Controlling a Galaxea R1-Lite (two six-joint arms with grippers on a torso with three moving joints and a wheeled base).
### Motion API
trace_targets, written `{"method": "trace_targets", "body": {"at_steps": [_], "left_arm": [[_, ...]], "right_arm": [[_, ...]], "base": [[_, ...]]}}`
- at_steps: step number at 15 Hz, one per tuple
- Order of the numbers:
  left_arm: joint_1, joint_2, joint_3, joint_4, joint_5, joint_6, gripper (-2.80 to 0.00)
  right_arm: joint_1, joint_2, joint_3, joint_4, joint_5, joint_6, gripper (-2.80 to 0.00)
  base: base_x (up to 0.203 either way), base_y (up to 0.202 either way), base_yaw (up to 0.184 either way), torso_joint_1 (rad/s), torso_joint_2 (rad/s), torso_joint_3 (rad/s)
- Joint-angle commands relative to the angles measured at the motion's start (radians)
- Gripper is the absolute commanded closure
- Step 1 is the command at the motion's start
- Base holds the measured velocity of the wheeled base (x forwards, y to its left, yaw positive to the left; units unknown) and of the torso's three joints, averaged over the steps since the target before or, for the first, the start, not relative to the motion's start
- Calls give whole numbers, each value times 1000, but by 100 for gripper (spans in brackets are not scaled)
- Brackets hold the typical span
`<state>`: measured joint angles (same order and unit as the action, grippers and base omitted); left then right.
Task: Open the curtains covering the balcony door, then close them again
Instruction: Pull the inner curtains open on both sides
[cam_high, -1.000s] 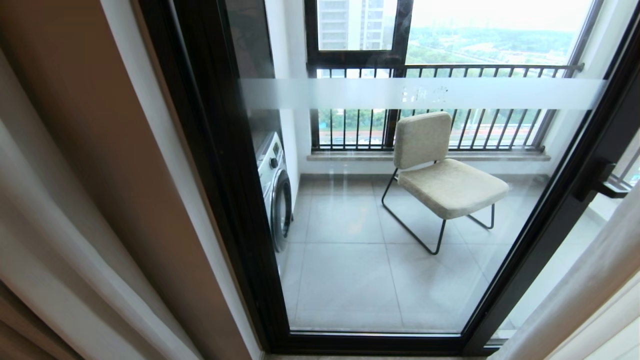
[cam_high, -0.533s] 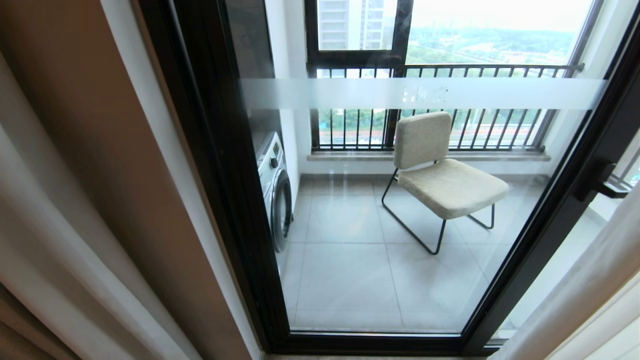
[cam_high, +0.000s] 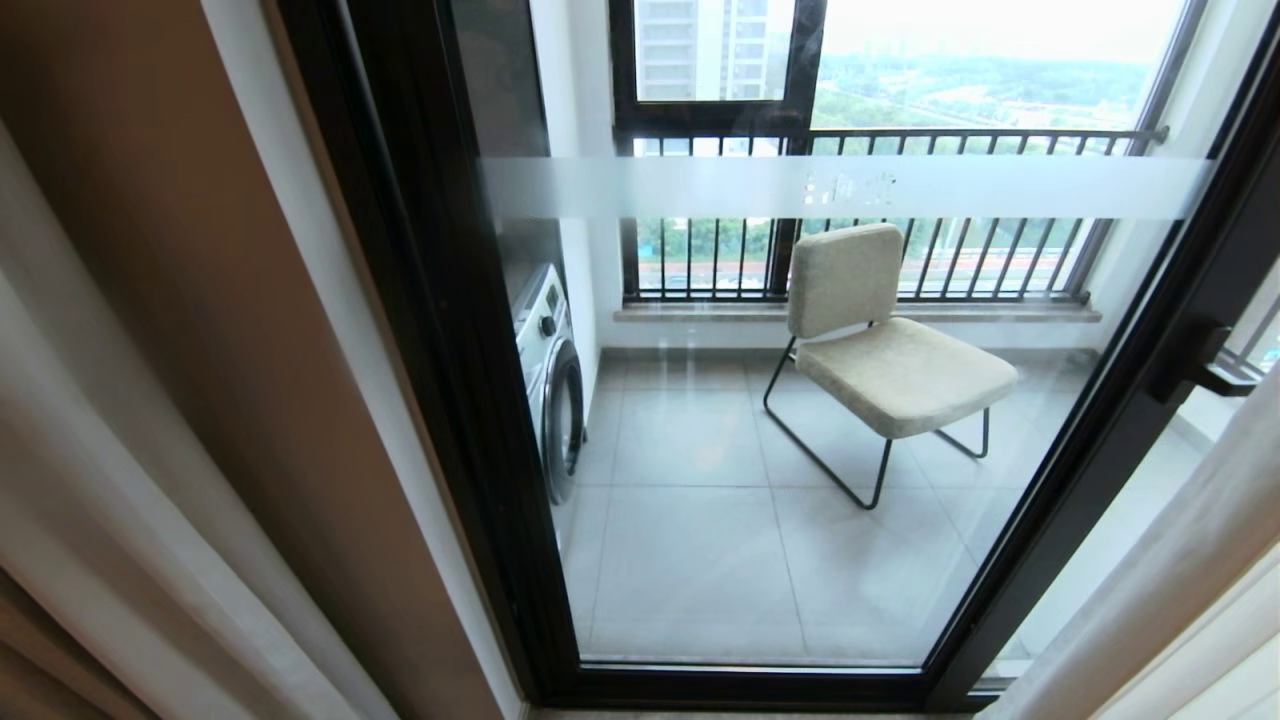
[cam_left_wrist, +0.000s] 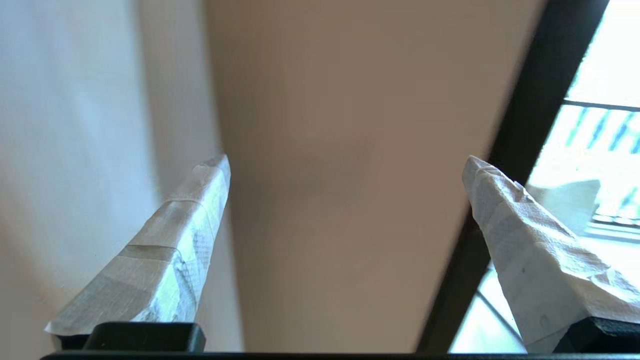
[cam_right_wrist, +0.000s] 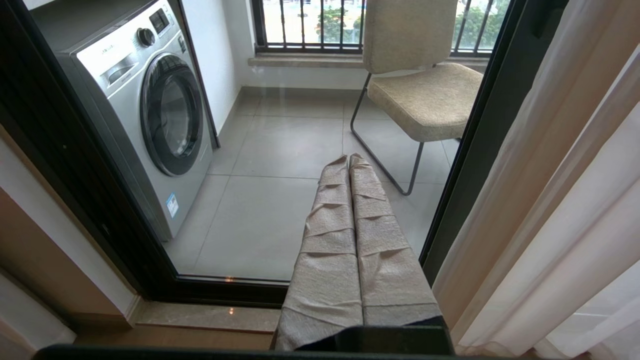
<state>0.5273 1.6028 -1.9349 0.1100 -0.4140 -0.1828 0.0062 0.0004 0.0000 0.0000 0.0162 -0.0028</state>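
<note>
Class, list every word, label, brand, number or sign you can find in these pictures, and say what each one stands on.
None can be read for certain.
Frosted band on the balcony door: pale marks, too faint to read.
Washing machine panel: small brand wording, too small to read.
Blue sticker low on the washing machine: print too small to read.
Display on the washing machine: no figures legible.

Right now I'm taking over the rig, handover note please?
Left pincer: open, empty, facing the wall strip between the left curtain and the black door frame.
Right pincer: shut, empty, pointing at the balcony door, right curtain beside it.
Curtains are bunched at both sides, glass uncovered, so the opening looks done.
Left: draw both sides closed again.
</note>
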Motion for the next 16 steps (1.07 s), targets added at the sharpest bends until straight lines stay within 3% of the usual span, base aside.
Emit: {"method": "trace_targets", "body": {"at_steps": [1,8,9,16], "left_arm": [[-64,-50,51,6,-2,-2,-280],[-112,-251,331,7,-2,-1,-280],[-114,-268,355,7,-2,-2,0],[-146,-394,518,10,-5,-3,0]], "right_arm": [[0,0,0,0,1,0,0],[0,0,0,0,1,0,0],[0,0,0,0,1,0,0],[0,0,0,0,1,0,0]], "base": [[0,0,0,0,0,0],[0,0,0,0,0,0],[0,0,0,0,0,0],[0,0,0,0,0,0]]}}
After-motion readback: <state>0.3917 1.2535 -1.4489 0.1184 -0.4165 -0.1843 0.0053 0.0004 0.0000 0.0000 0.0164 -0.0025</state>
